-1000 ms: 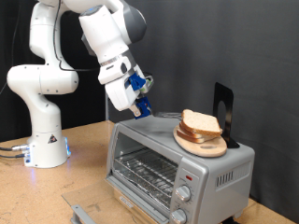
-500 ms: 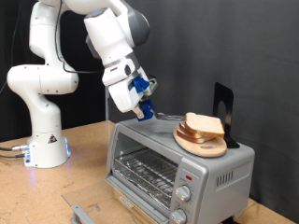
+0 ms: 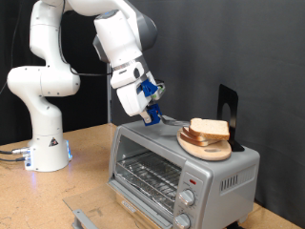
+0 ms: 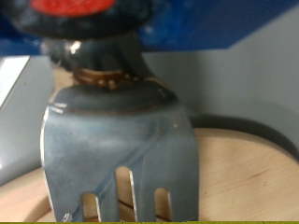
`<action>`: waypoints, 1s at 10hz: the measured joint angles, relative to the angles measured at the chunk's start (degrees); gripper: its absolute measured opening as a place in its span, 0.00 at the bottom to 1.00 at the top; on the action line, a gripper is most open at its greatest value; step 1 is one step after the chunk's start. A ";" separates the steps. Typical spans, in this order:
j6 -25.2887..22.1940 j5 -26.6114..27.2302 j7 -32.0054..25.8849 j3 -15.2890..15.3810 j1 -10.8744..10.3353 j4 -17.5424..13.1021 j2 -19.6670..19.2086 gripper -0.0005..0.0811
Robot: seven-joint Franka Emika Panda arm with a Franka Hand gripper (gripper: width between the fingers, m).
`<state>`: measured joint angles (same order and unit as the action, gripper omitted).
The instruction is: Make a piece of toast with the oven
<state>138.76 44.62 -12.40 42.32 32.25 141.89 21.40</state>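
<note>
Your gripper (image 3: 150,113) clamps a slotted spatula (image 4: 121,154), reaching under the piece of toast (image 3: 208,128) at three o'clock atop the oven (image 3: 181,167)

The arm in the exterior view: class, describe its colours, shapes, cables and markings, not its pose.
The arm is glossy white, built of rounded, bulbous segments with dark grey joint bands. Its cylindrical base carries a small triangular warning sticker and glows blue at the foot, where black cables run out. The gripper end has bright blue parts.
</note>
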 joint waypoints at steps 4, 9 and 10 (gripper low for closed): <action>2.57 -0.60 1.85 0.93 0.03 -1.14 -1.66 0.39; 6.15 -6.13 5.80 3.46 1.07 -2.11 -4.20 0.39; 6.96 -6.58 5.80 3.89 1.07 -2.11 -4.63 0.39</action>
<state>145.72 38.04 -6.60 46.22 33.32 139.78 16.77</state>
